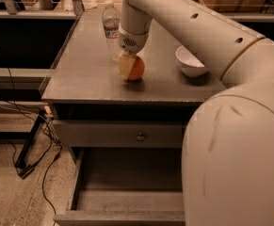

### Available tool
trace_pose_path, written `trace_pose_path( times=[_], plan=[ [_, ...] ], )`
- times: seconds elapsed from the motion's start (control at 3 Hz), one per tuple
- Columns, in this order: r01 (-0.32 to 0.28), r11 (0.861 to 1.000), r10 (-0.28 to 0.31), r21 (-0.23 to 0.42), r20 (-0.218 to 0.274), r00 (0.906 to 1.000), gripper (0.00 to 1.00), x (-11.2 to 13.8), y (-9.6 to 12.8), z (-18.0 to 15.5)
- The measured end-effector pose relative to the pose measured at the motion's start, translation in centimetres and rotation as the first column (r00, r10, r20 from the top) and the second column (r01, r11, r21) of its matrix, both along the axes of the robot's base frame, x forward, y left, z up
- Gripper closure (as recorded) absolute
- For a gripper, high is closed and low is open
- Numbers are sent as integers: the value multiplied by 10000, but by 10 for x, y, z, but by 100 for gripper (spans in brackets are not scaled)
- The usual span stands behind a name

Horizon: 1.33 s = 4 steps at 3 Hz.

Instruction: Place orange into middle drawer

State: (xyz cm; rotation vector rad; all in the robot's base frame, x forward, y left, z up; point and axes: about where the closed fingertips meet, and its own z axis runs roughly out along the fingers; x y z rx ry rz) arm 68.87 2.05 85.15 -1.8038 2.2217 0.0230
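Note:
The orange (136,68) sits on the grey cabinet top (84,74), near its middle. My gripper (128,66) reaches down from the white arm and is around the orange, with a pale finger (124,66) against its left side. The orange rests on the surface. The middle drawer (127,192) is pulled open below, wide and shallow with a bare floor. It is partly hidden on the right by my arm.
A clear water bottle (110,27) stands behind the gripper to the left. A white bowl (191,61) sits to the right. A shut drawer front with a round knob (140,137) is above the open drawer. Cables (28,145) lie on the floor at left.

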Motion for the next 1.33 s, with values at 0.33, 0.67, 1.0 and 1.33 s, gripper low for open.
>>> trace_pose_path(
  times=[0.33, 0.67, 1.0, 1.33],
  plan=[
    [0, 10000, 0, 0, 0, 10000, 66, 0, 0, 0],
    [0, 10000, 0, 0, 0, 10000, 89, 0, 0, 0],
    [1, 10000, -1, 0, 0, 10000, 100, 0, 0, 0],
    [136, 9999, -137, 53, 74, 9999, 100, 2, 2, 13]
  ],
)
